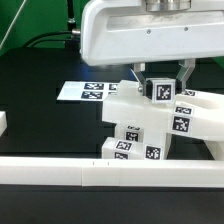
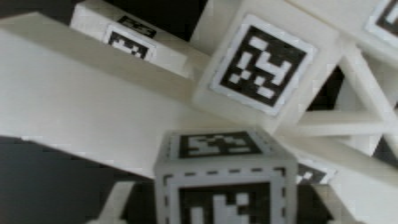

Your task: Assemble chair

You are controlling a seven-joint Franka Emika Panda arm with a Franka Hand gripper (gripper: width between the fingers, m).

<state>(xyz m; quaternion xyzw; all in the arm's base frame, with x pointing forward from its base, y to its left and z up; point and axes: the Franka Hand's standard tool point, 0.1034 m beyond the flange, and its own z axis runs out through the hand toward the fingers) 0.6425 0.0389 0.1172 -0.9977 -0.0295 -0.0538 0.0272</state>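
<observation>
The chair parts are glossy white tagged pieces grouped at the exterior view's right: a slanted frame (image 1: 195, 118), a notched block (image 1: 135, 135) and a small cube (image 1: 160, 90) on top of them. My gripper (image 1: 161, 88) hangs straight over the cube with a finger on each side. In the wrist view the cube (image 2: 222, 160) lies between the fingers (image 2: 121, 200). The jaws are partly closed and grip it. Frame bars (image 2: 107, 75) and a tagged block (image 2: 267, 60) lie beyond the cube.
The marker board (image 1: 82, 90) lies flat behind the parts at the exterior view's left. A long plain white rail (image 1: 90, 170) runs across the front. A small white piece (image 1: 3, 122) shows at the left edge. The table (image 1: 45, 125) is black.
</observation>
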